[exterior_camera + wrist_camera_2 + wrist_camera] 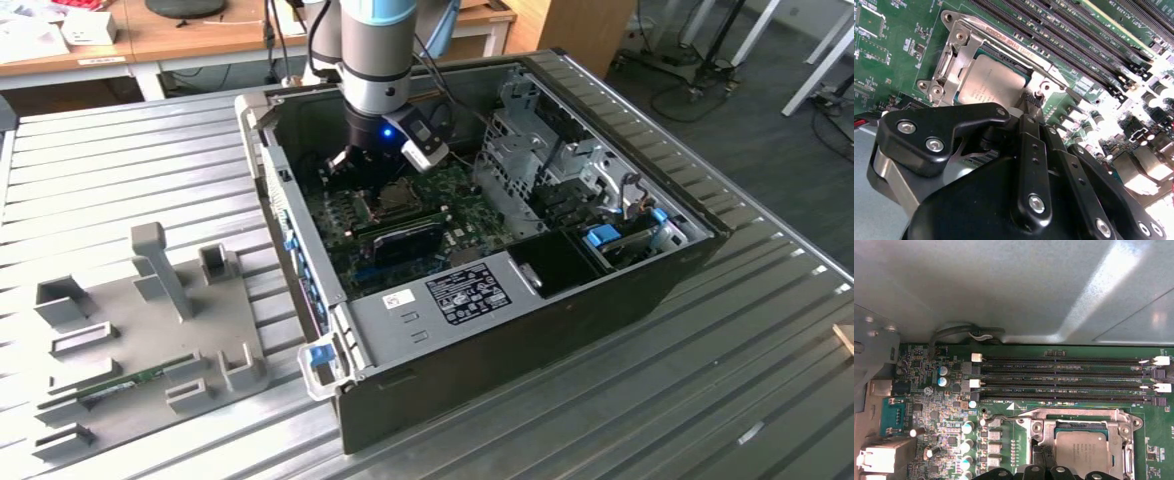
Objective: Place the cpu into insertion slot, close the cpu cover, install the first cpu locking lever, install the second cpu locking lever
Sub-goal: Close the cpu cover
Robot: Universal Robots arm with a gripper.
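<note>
Hand is down inside the case, its black linkages close up in the second wrist view and its tip right at the socket edge. It is closed. Cannot tell whether it has hold of anything.

Chip sits flat in the middle of the socket. Silvery cover lies down over the socket, framing the chip through its window. Thin wire lever runs along the socket's side toward the memory slots. Cannot tell if it is latched. Green board surrounds the socket.

Exterior view: arm comes straight down to the socket. Open case encloses it and lies on the ribbed metal surface. Grey fixture tray is well apart from the socket, outside the case toward the exterior view's left. Wooden desk is farthest beyond.
</note>
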